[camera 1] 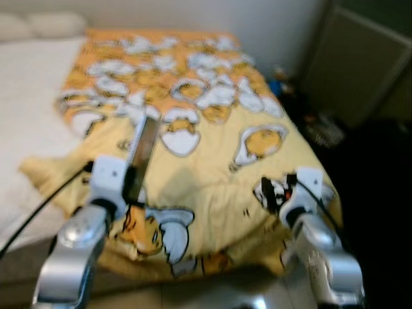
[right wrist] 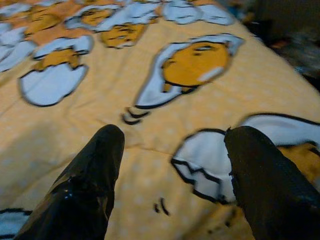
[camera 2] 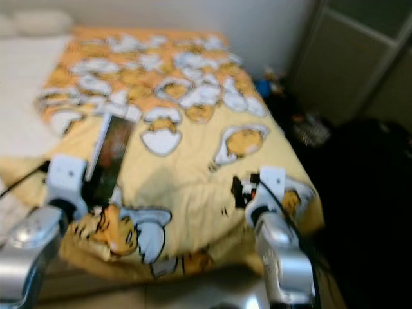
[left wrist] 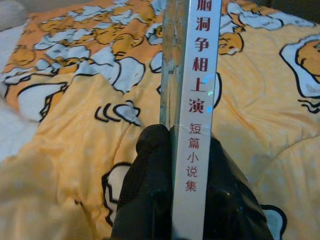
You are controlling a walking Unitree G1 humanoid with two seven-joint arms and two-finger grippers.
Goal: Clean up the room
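Observation:
A thin book (camera 1: 144,147) with a white spine and red Chinese characters (left wrist: 197,95) is held on edge above a yellow cartoon-egg blanket (camera 1: 206,161). My left gripper (left wrist: 175,155) is shut on the book's lower end, one black finger (left wrist: 150,175) on each side of the spine. My right gripper (right wrist: 172,145) hovers open over the blanket near the bed's right front corner, nothing between its fingers (right wrist: 95,170). The right gripper (camera 1: 273,193) sits at the blanket's right edge in the head view.
The bed has a white sheet (camera 1: 26,96) and pillows (camera 1: 38,26) at the left. Dark floor with scattered small items (camera 1: 322,129) lies right of the bed, beside a grey cabinet (camera 1: 360,64). A black cable (camera 1: 38,206) runs from the left arm.

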